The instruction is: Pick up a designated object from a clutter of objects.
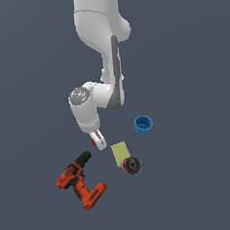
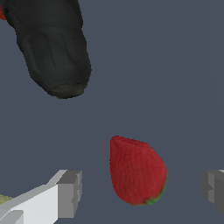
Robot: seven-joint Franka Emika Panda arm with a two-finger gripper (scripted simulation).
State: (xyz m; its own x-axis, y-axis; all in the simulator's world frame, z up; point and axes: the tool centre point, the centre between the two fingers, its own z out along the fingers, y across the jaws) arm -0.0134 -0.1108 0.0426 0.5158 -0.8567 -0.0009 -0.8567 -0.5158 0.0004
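Note:
The tiny red strawberry (image 2: 137,171) lies on the grey floor between my two grey fingertips, with a gap on each side. In the exterior view only a red speck of the strawberry (image 1: 94,142) shows beside my gripper (image 1: 98,141), which is low over the floor. My gripper (image 2: 141,192) is open around the strawberry and touches nothing. The black nose of the orange-black power drill (image 2: 54,52) lies close by; the whole drill (image 1: 79,181) is at the exterior view's lower left.
A blue cup (image 1: 143,125) stands to the exterior view's right of my gripper. A pale yellow-green flat rectangle (image 1: 120,152) lies just beyond my gripper, with a dark round disc with red rim (image 1: 131,165) at its lower corner.

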